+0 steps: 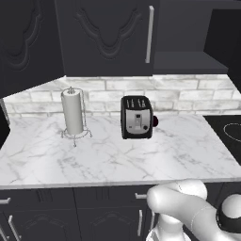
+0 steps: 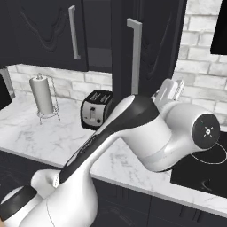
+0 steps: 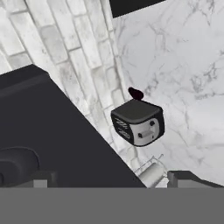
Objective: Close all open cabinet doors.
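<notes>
One black upper cabinet door (image 2: pixel 155 48) stands swung out from the wall, its long silver handle (image 2: pixel 135 55) facing me. Behind it the cabinet's dark inside and shelf (image 1: pixel 188 61) show. The door to its left (image 1: pixel 108 33) lies flat and shut, handle (image 1: pixel 149 34) on its right edge. A further carved door (image 1: pixel 26 42) at far left slants toward me; I cannot tell whether it is ajar. My gripper (image 2: pixel 170 92) is open, just right of the swung-out door at its lower edge. In the hand view the gripper (image 3: pixel 111 180) has the door's black face (image 3: pixel 52 127) beside its left fingertip (image 3: pixel 41 179).
A black toaster (image 1: pixel 136 117) and a paper towel holder (image 1: pixel 73 113) stand on the white marble counter (image 1: pixel 179 150) below the cabinets. A black cooktop (image 2: pixel 208 168) lies to the right. My own white arm (image 2: pixel 133 133) covers much of the right base view.
</notes>
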